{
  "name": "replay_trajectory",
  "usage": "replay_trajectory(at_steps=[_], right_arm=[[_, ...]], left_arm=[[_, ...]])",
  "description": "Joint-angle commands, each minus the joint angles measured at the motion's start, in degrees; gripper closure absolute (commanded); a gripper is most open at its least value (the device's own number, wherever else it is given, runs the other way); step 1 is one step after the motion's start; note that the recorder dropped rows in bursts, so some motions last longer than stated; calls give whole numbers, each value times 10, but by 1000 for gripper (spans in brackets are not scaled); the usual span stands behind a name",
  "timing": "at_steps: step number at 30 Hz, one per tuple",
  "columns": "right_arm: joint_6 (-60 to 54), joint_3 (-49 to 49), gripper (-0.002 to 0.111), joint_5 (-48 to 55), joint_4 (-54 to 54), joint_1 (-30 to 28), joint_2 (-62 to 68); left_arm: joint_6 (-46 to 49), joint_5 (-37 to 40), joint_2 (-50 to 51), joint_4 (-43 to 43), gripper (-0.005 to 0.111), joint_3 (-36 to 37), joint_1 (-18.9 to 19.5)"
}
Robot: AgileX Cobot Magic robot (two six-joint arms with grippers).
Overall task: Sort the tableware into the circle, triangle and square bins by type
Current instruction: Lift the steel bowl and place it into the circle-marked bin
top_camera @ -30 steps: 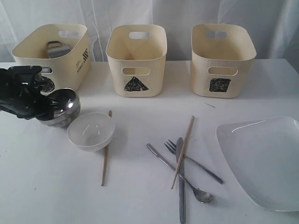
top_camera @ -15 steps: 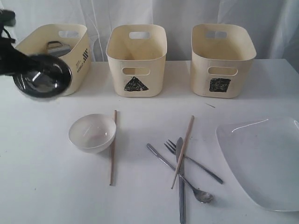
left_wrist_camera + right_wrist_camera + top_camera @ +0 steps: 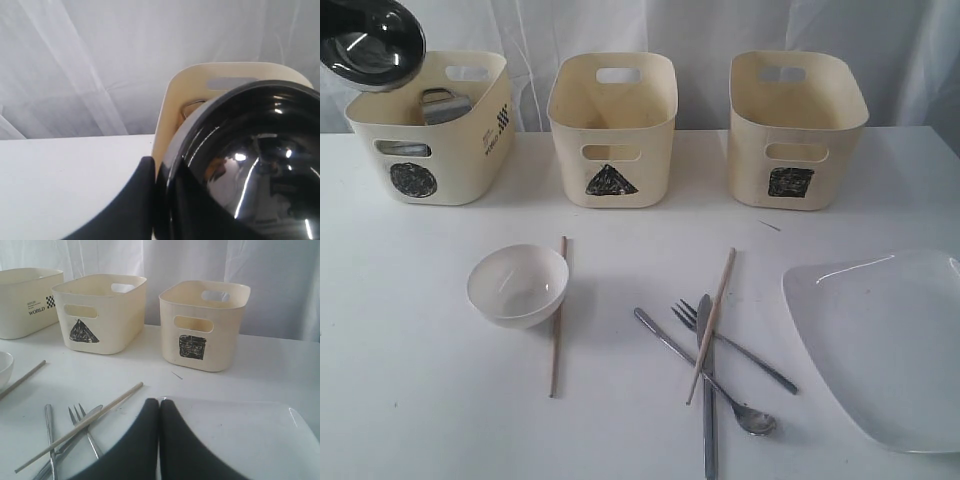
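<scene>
With a mug [image 3: 442, 105] in the circle bin [image 3: 470, 165] and the left gripper [image 3: 161, 200] clamping the steel bowl [image 3: 370, 45] above its rim, the rest lay unsorted, the right gripper [image 3: 159, 440] closed and empty.

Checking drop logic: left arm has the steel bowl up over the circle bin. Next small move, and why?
Probably lower the steel bowl into the circle bin before opening the left pincer. It hangs tilted, high over the bin's rim, and a steel mug already sits inside; releasing from here risks a miss.
</scene>
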Motion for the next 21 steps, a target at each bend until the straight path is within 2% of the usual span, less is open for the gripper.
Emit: replay_trajectory(at_steps=[1,9,11,16,21], right_arm=[[0,3,108,-5,4,-2,-3],[0,3,108,-5,4,-2,-3],[0,3,108,-5,4,-2,-3],[0,3,108,-5,4,-2,-3],[0,3,108,-5,4,-2,-3]], left_arm=[[-17,-7,85,-8,107,-75,1],[-18,0,166,-27,106,-129,1],[-18,2,169,-27,99,-129,1],[-18,43,154,-31,69,-128,-5],[27,124,109,-48,67,-124,-17]])
